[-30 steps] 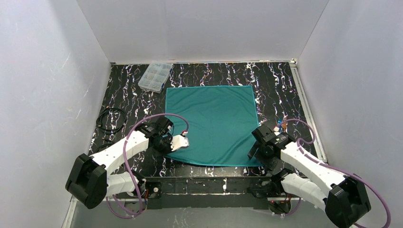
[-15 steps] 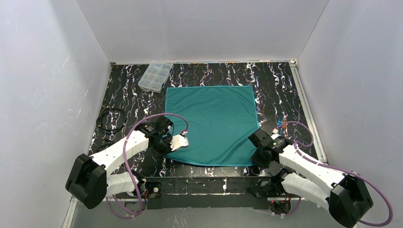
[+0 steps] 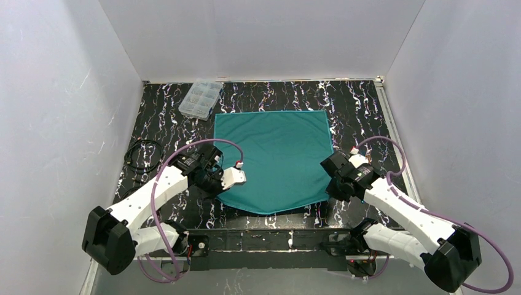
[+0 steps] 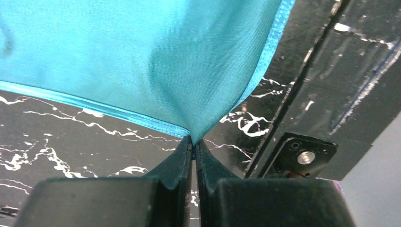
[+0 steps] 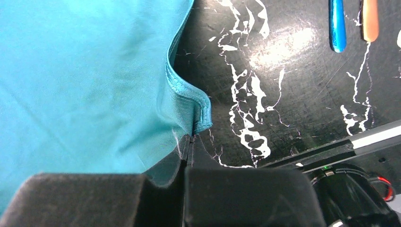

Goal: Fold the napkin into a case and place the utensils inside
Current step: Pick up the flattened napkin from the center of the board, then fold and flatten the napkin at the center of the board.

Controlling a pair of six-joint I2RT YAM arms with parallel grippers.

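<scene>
The teal-green napkin [image 3: 273, 153] lies spread on the black marbled table, not yet folded into a case. My left gripper [image 3: 225, 188] is shut on its near-left corner; in the left wrist view the cloth [image 4: 142, 56] rises in a peak from the gripper [image 4: 194, 142]. My right gripper [image 3: 330, 192] is shut on the near-right corner, with the bunched hem [image 5: 201, 116] pinched just above the gripper [image 5: 191, 138]. The near edge sags in a curve between the two grips. Two utensils handles, one blue [image 5: 337, 26] and one orange [image 5: 370, 19], lie on the table to the right of the napkin.
A clear plastic compartment box [image 3: 201, 98] stands at the back left. A black cable coil [image 3: 143, 155] lies at the left. White walls enclose three sides. The front rail [image 3: 270, 236] runs just beyond the napkin's near edge.
The right gripper closed onto the near-right corner. Both near corners have since lifted and moved back from the front edge, and the near hem now curves.
</scene>
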